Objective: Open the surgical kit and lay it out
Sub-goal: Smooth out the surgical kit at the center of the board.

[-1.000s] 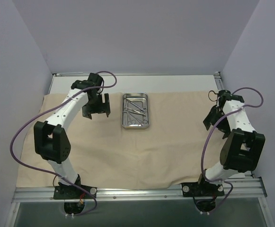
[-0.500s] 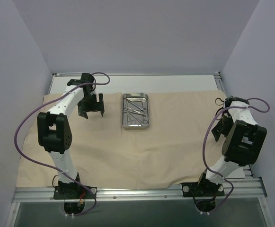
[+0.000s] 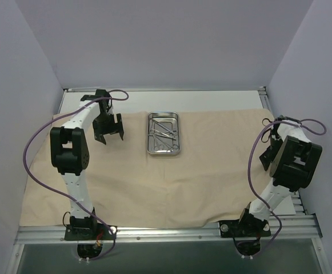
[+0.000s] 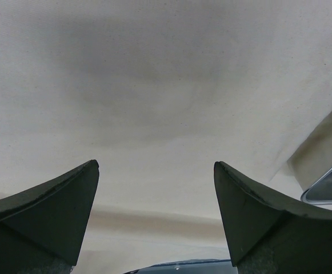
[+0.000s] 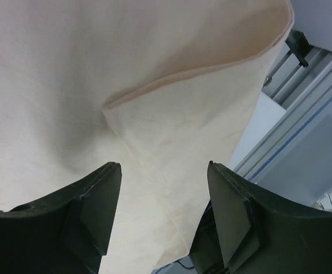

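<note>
From above, the beige cloth wrap [image 3: 171, 171] lies spread open across the worktop [image 3: 211, 100]. The steel tray [image 3: 164, 149] sits on the cloth's far middle part with the slim instruments [image 3: 162, 130] heaped inside. Only this view shows cloth, tray and both arms together. The left wrist camera catches just a shiny corner of the tray at its right edge, beside a low fold in the cloth. The right wrist camera shows what the overhead one does not — an edge of the cloth doubled back on itself, with a metal rail [image 5: 303, 108] just beyond it on the right.

The left hand [image 3: 110, 133] hangs over bare cloth left of the tray, its fingers wide apart and nothing between them. The right hand [image 5: 163, 171] is over the cloth's right border, its fingers also apart, with mostly cloth seen through the gap.

Against a second ago, the left hand has moved a little to the left, away from the tray, and the left arm [image 3: 70, 151] has folded in closer. The right arm [image 3: 291, 162] has drawn back toward the near right. Tray and cloth lie as before.

From above, the right hand is mostly covered by its own arm. The instruments overlap — their number and kinds cannot be made out. Whether either hand touches the cloth cannot be told.
</note>
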Motion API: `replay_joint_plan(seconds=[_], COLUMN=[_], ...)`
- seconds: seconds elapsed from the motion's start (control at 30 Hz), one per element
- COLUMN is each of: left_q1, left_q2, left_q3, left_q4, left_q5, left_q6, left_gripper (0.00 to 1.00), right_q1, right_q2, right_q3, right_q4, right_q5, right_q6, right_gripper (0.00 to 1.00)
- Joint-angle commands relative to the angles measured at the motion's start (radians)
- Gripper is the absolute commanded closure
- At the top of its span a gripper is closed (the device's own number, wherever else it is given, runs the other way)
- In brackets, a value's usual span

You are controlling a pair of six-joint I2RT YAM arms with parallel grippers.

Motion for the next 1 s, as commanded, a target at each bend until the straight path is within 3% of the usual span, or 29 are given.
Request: replay_joint_plan(seconds=[0.0,0.57,0.73,0.77,0.87,0.97], left_q1=[0.000,-0.008,-0.008,-0.008,-0.010,-0.008], left_q2=[-0.016,-0.093,-0.119,-0.124,-0.138,-0.147], left_q3=[0.053,-0.010,-0.028,-0.033,-0.045,-0.067], left_q4=[0.002,0.031,0.042,0.044,0.047,0.057], left_q5=[0.017,-0.003,0.001,0.001,0.009,0.030], left_q6=[0.003,0.006,0.011,0.012,0.014,0.009], left_gripper=[0.10,0.09,0.09,0.09,0.09,0.09], right_q1=[-0.012,-0.055,-0.067,-0.070,-0.082,-0.096], right_q2=[0.048,0.160,0.136,0.123,0.099,0.067], right_q3=[0.048,0.074,0.035,0.032,0.020,0.003], right_q4=[-0.002,0.093,0.093,0.093,0.085,0.067], right_q5=[0.052,0.043,0.041,0.040,0.049,0.067], right_q6=[-0.003,-0.035,-0.037,-0.038,-0.038,-0.040], right_gripper=[0.39,0.47,0.63,0.74,0.94,1.00])
